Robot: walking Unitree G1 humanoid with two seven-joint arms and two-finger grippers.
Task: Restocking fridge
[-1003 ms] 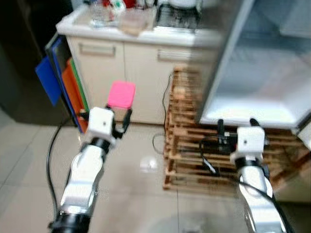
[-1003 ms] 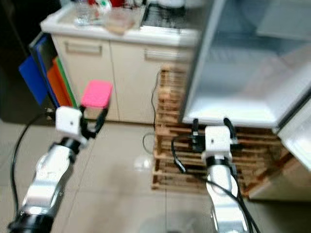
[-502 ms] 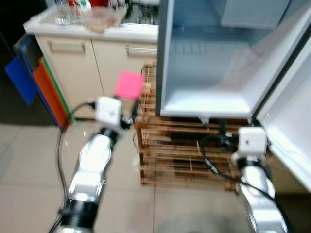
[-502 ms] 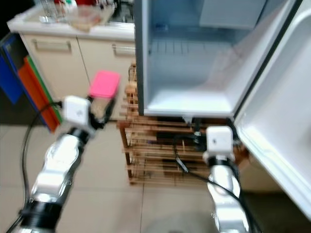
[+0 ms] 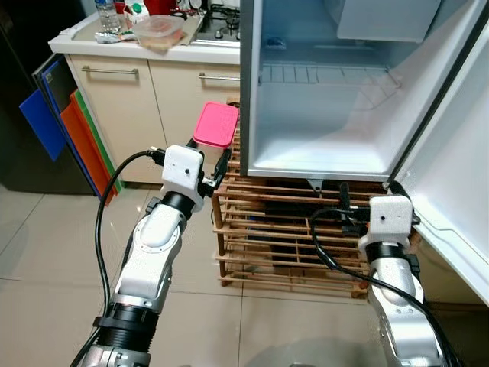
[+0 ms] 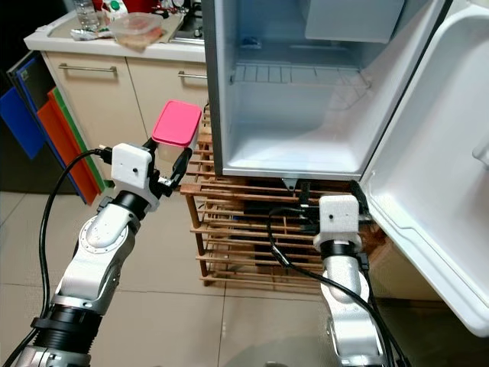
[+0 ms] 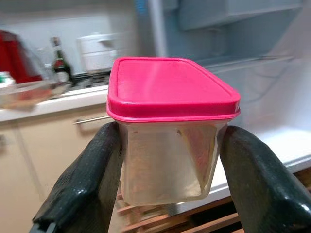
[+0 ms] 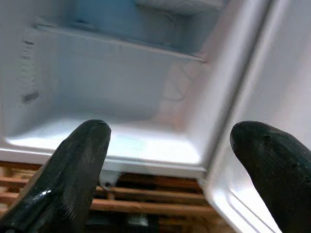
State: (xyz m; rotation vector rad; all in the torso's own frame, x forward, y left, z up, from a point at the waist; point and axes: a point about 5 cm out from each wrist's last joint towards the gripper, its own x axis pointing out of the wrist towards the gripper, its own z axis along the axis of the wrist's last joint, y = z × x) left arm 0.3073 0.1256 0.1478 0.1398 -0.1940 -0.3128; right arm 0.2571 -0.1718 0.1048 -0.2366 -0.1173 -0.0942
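Observation:
A clear plastic container with a pink lid [image 5: 215, 125] is held upright in my left gripper [image 5: 213, 163], whose two black fingers [image 7: 80, 184] press its sides. It hovers just left of the open fridge [image 5: 321, 164], about level with the fridge floor. The small fridge stands with its door [image 6: 435, 191] swung wide to the right; a wire shelf [image 5: 325, 74] crosses its interior. My right gripper [image 5: 367, 200] is open below the fridge's front edge, its fingertips [image 8: 73, 167] spread apart with nothing between them.
The fridge rests on a wooden pallet rack [image 5: 283, 237]. To the left runs a kitchen counter [image 5: 145, 50] with a food container, bottles and a stove. Blue and orange boards [image 5: 65, 130] lean beside the cabinet. Tiled floor lies in front.
The camera swung right and closer, bringing the open fridge to the centre. My left gripper with the pink-lidded container now sits nearer the fridge's left edge. The right gripper stays low and open.

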